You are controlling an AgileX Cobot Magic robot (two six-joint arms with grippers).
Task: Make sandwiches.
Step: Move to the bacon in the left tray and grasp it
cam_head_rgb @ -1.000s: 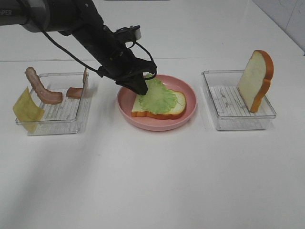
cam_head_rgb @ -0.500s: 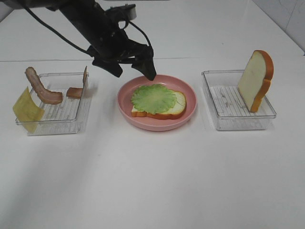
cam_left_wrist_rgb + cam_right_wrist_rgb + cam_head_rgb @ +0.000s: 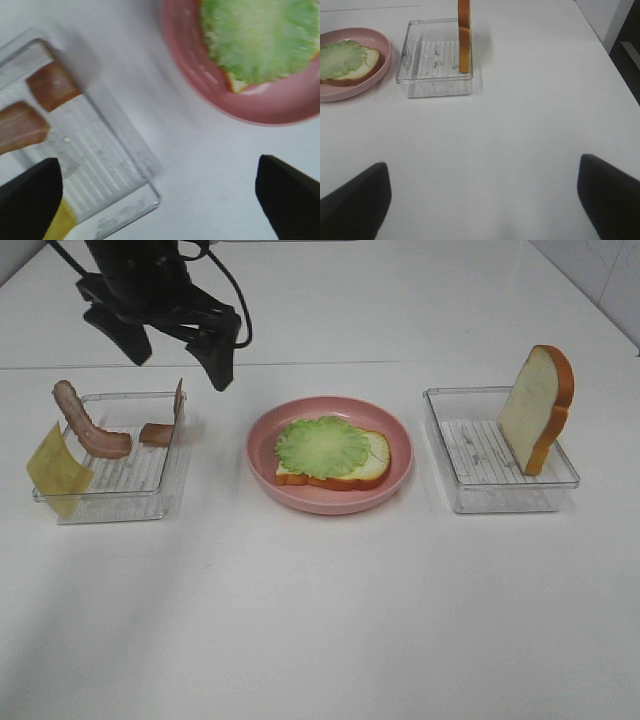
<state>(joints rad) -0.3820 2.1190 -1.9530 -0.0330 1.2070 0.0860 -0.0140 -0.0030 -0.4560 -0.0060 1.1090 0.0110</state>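
Observation:
On the pink plate (image 3: 330,502) lies a white bread slice (image 3: 375,455) with ruffled green lettuce (image 3: 322,446) flat on top; the lettuce (image 3: 260,40) also fills a corner of the left wrist view. My left gripper (image 3: 178,358) hangs open and empty above the table, between the left tray (image 3: 130,480) and the plate. That tray holds brown bacon strips (image 3: 92,428) and a yellow cheese square (image 3: 55,470) leaning on its outer wall. A second bread slice (image 3: 538,405) stands upright in the right tray (image 3: 480,495). My right gripper (image 3: 480,200) is open over bare table.
The white table runs wide in front of the trays and plate. In the right wrist view the table's edge (image 3: 600,45) and a dark gap lie past the right tray (image 3: 437,85). A short bacon piece (image 3: 52,85) rests against the left tray's wall.
My left gripper opened, let go of the lettuce, and rose back and to the left. The lettuce now lies flat on the bread.

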